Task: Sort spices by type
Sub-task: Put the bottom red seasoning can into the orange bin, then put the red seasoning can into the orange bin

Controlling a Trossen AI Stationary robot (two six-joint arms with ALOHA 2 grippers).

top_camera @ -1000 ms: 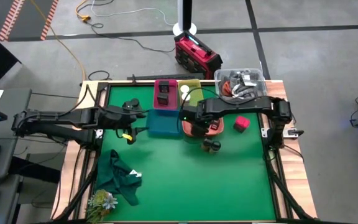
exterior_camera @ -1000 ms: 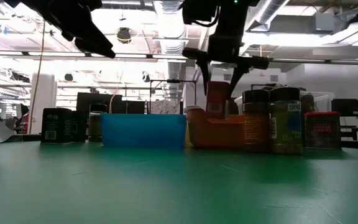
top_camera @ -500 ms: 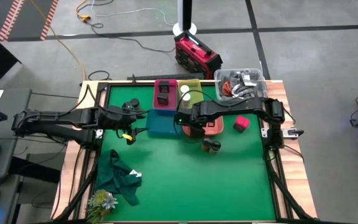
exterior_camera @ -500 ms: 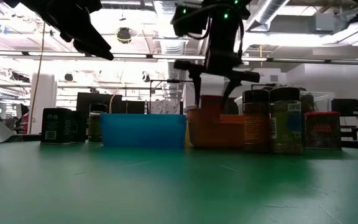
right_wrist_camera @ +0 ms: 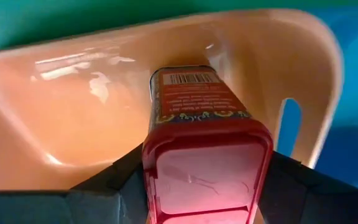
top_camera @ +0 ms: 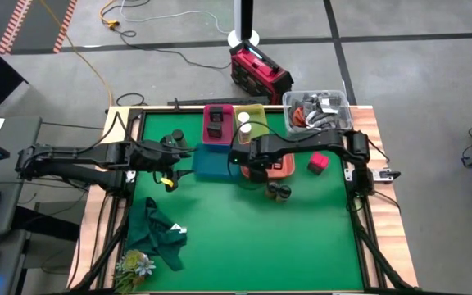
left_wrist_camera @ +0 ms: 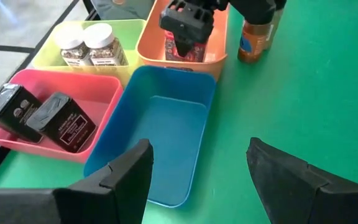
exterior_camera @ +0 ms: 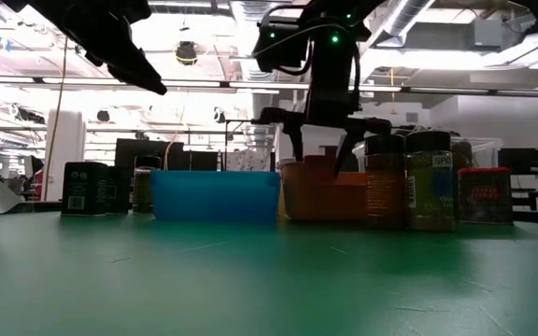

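Note:
My right gripper (top_camera: pixel 252 164) (exterior_camera: pixel 320 154) reaches down into the orange tray (top_camera: pixel 279 170) and is shut on a magenta-red cube (right_wrist_camera: pixel 201 124). A second red cube (top_camera: pixel 318 163) stands on the mat to the tray's right. Two dark round jars (top_camera: pixel 279 192) (exterior_camera: pixel 409 182) stand just on the near side of the tray. Dark boxy tins (left_wrist_camera: pixel 42 115) lie in the pink tray, and white-topped jars (left_wrist_camera: pixel 92 46) stand in the yellow-green tray. The blue tray (left_wrist_camera: pixel 160 143) holds nothing. My left gripper (left_wrist_camera: pixel 197 180) (top_camera: pixel 174 152) is open and hovers by the blue tray's left side. My right gripper pinches the red cube by the two sides of its lid end (right_wrist_camera: pixel 154 168), one finger (right_wrist_camera: pixel 114 180) on each side. It comes from above, pointing down. The cube is upright with its barcode end (right_wrist_camera: pixel 191 79) down in the orange tray; whether that end rests on the floor I cannot tell.
A clear bin of cables (top_camera: pixel 316 111) sits at the far right corner. A dark green cloth (top_camera: pixel 158 233) and artificial flowers (top_camera: pixel 133 264) lie at the near left. The green mat's near middle (top_camera: pixel 252 246) is free room.
My right gripper has moved down and a little toward the table's left, carrying the red cube from above the orange tray's rim down into the tray. In the low view only the cube's top still shows above the rim.

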